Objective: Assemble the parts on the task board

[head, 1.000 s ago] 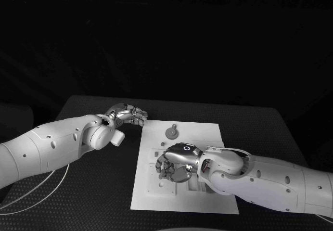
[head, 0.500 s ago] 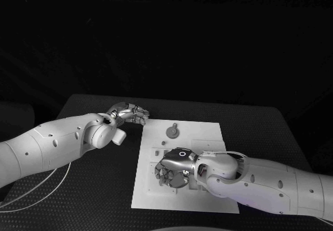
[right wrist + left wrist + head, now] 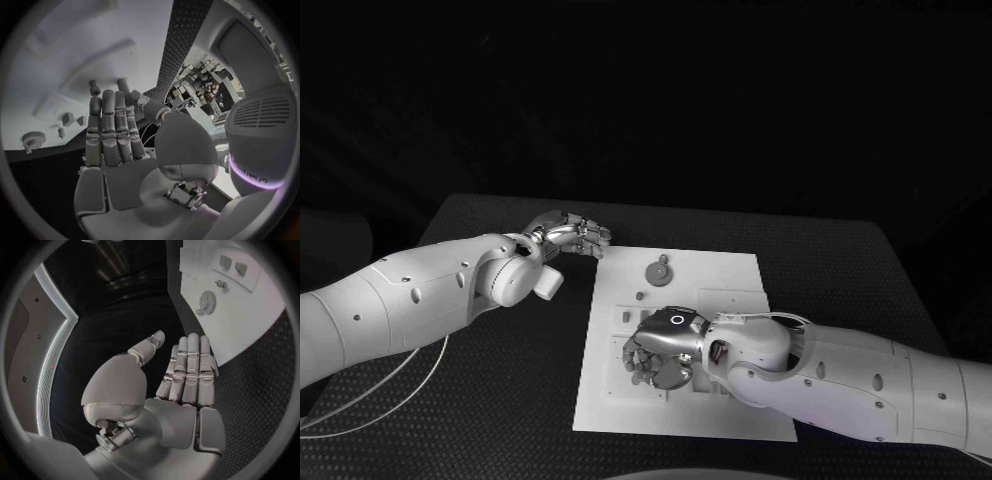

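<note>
Two robot hands are at work over the counter [image 3: 848,250]. The right robot hand [image 3: 661,350] hangs low over the middle of the board [image 3: 733,275], palm down; its fingers are curled under the palm and most likely hold a part, though the head view hides what lies beneath it. The left robot hand [image 3: 570,235] waits off the board's 10 o'clock corner, fingers [image 3: 187,370] straight and together, holding nothing. A round part [image 3: 656,271] sits on the board at 12 o'clock from the right hand, well apart from it.

The step in hand seems to be moving a part with the right hand; the next move calls for a careful opening of the fingers to let it go. Faint lettering shows on the right arm's casing [image 3: 253,172], too distorted to read.
</note>
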